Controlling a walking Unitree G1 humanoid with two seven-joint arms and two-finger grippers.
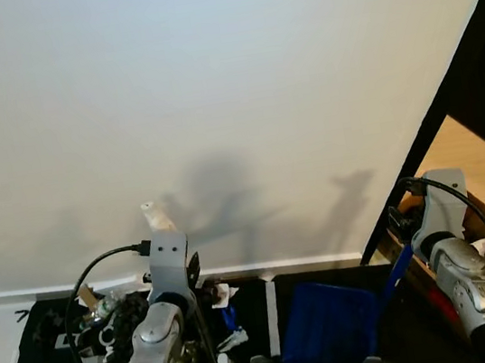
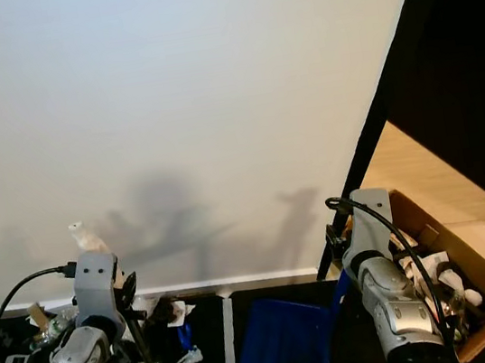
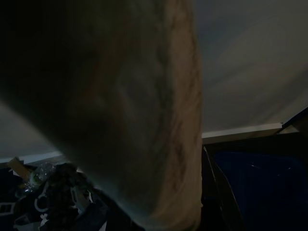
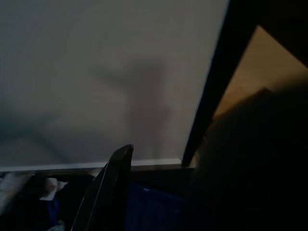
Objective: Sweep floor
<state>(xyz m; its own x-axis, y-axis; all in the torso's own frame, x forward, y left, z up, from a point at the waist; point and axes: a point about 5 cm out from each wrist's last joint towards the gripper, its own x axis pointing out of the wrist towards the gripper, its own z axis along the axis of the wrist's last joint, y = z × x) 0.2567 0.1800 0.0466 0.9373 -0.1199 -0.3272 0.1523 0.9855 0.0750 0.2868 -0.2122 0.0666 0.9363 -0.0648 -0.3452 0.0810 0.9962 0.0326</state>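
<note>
A blue dustpan stands on the dark floor between my arms. Its blue handle rises to my right gripper, which looks shut on it. One black finger crosses the right wrist view above the pan. At lower left, my left gripper is shut on a broom handle: a pale tip sticks up above the wrist and a thin dark shaft runs down. That handle is a tan blur in the left wrist view. Litter is piled on the floor beside the left arm.
A white wall with a pale baseboard is close ahead. A black door frame slants up on the right. An open cardboard box of odds and ends sits by my right arm on the dark floor.
</note>
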